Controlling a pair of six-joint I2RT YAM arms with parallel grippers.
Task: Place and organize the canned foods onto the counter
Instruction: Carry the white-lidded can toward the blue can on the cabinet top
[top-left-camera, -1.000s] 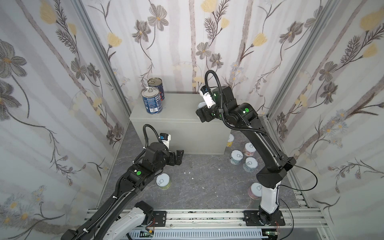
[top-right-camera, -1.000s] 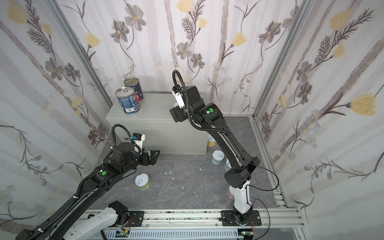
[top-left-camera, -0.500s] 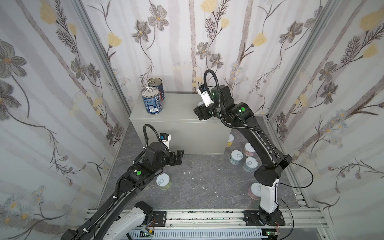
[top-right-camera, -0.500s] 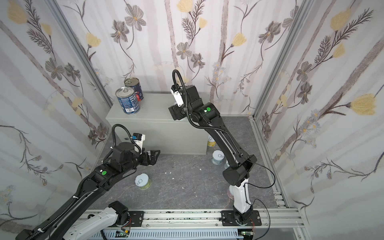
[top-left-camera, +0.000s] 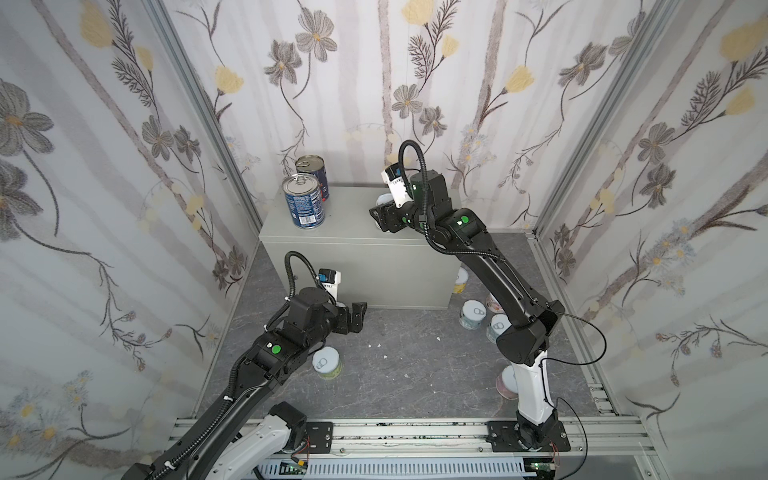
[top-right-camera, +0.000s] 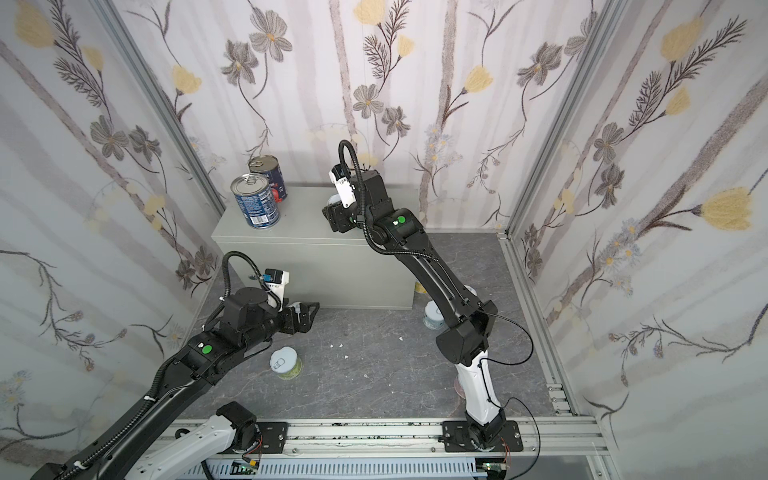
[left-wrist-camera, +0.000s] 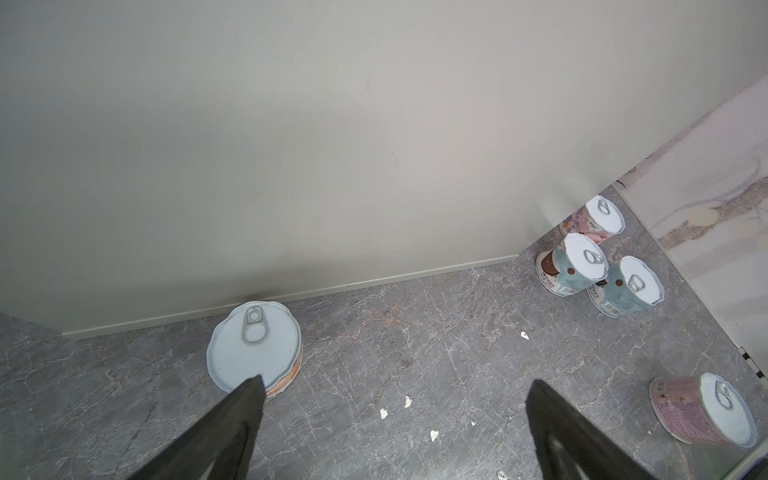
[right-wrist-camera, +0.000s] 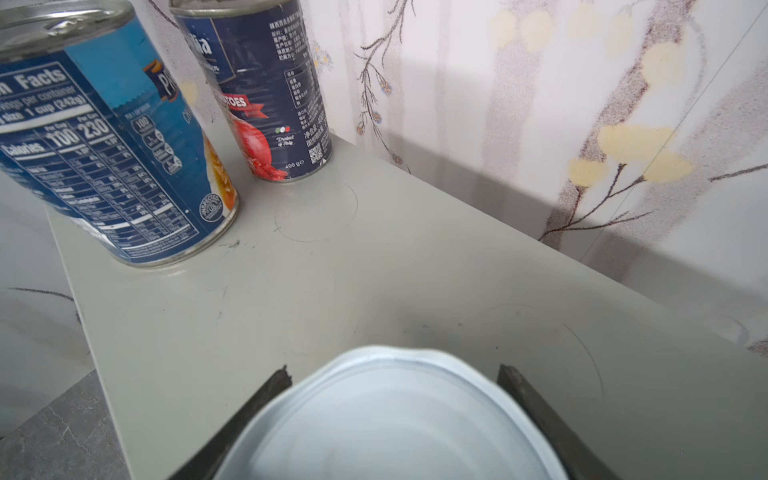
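Left gripper (top-left-camera: 354, 316) lower left of centre, above floor (top-left-camera: 395, 353) in front of desk (top-left-camera: 365, 266), fingers (left-wrist-camera: 243, 419) spread wide, empty. Only left wrist view clearly shows orange-label can (left-wrist-camera: 254, 345) at desk base; both top views lose it behind gripper. Green-label can (top-left-camera: 327, 363) on floor. Two tall blue cans (top-left-camera: 304, 205) on desk's left end. Right gripper (right-wrist-camera: 395, 368) over desk top, fingers (right-wrist-camera: 266, 395) flanking pale-lid can (right-wrist-camera: 395, 415); lid rim hides contact, grip cannot tell. Short cans (top-left-camera: 473, 313) on floor, right.
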